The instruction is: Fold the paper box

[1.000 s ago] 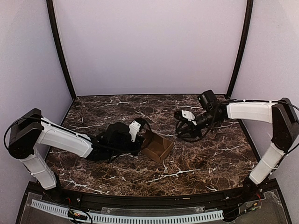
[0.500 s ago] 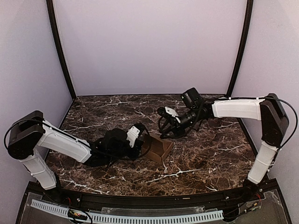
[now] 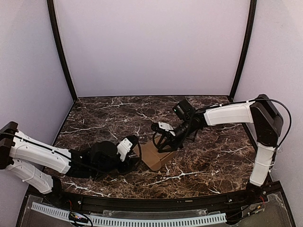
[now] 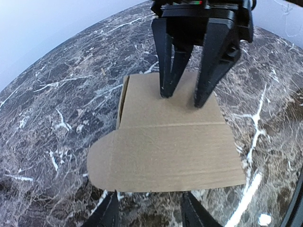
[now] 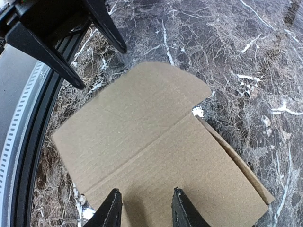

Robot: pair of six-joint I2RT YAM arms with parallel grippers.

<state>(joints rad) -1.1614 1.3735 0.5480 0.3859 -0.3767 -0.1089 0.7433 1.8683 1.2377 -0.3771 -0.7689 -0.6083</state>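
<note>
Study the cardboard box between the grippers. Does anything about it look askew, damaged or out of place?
Nothing torn or spilled. On the paper box, the lid flap is untucked, jutting flat past the crease toward the open left gripper; the right gripper stands over the top.

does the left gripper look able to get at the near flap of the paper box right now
Probably yes. The left gripper is open just short of the paper box, and the flap faces it with nothing between. The right gripper is at the far part, off that flap.
</note>
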